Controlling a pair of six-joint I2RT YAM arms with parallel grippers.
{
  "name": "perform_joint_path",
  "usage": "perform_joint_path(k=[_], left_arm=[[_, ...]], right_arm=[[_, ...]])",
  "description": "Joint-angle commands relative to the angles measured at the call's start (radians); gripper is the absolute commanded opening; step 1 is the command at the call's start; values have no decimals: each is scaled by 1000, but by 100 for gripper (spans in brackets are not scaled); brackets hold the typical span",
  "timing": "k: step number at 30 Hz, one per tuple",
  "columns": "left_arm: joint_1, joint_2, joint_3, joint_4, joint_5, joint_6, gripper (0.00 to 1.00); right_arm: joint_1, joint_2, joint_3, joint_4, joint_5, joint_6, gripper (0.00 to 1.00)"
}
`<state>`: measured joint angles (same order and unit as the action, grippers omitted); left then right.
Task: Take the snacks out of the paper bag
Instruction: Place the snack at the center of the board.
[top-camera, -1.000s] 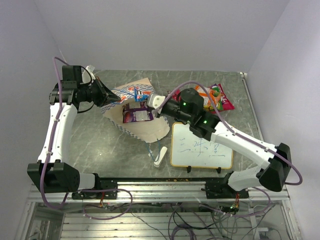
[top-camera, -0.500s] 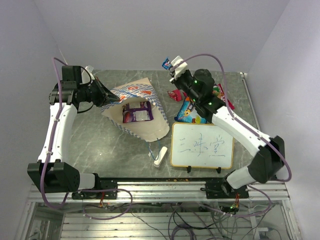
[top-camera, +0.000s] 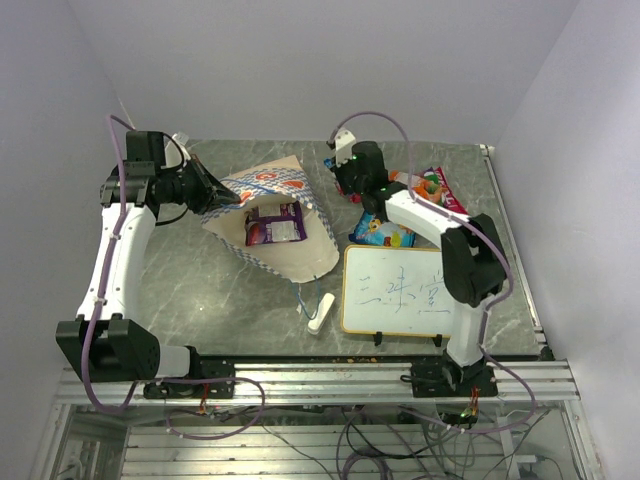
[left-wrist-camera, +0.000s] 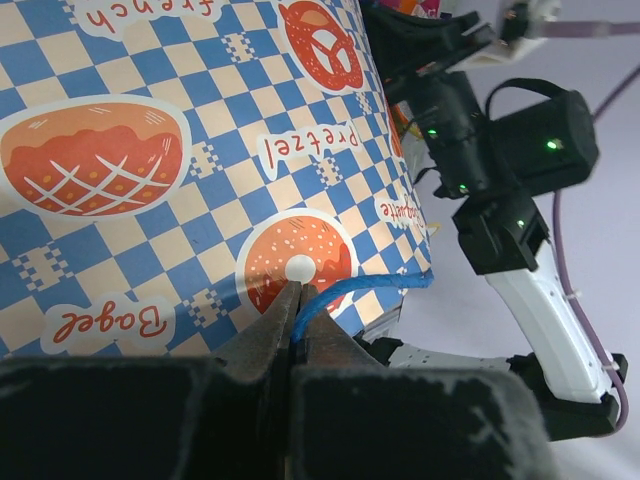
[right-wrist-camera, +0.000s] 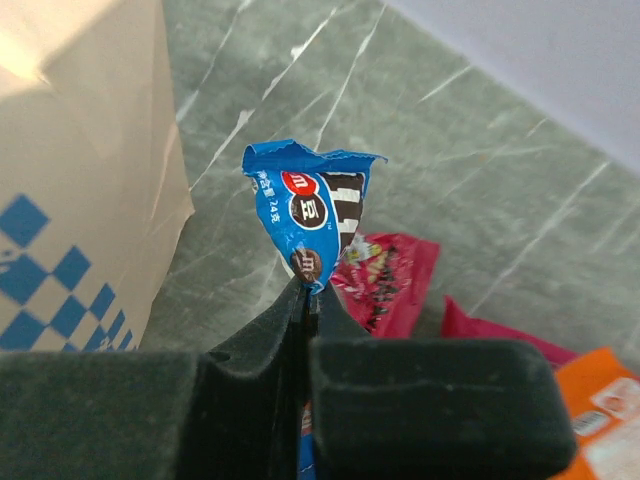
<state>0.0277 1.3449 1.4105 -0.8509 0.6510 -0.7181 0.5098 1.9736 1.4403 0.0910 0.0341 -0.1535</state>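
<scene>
We find the tall tan kraft paper bag (top-camera: 290, 258), with its blue-and-white checkered band, lying on its side with its mouth gaping toward the overhead camera. Its thin blue cord handle (left-wrist-camera: 360, 288) is pinched in the closed left gripper (left-wrist-camera: 297, 300). A glossy purple snack packet (top-camera: 275, 225) rests inside the opening. The right gripper (right-wrist-camera: 305, 295) clamps a crinkly blue packet (right-wrist-camera: 310, 210) by its lower corner. Close by lie a pink-red packet (right-wrist-camera: 385, 280), an orange packet (right-wrist-camera: 600, 410) and a blue-and-yellow packet (top-camera: 385, 233).

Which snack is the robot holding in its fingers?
The little blue packet, pinched in the right gripper. The pink-red packet and orange packet lie on the table.
</scene>
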Motion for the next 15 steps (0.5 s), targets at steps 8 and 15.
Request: perform_joint_path(k=[8, 15], left_arm=[[8, 24, 35, 15, 44, 23, 7], [8, 10, 16, 37, 67, 22, 7]], right_arm=[[-5, 120, -3, -1, 66, 57, 0], [-10, 91, -17, -33, 78, 20, 24]])
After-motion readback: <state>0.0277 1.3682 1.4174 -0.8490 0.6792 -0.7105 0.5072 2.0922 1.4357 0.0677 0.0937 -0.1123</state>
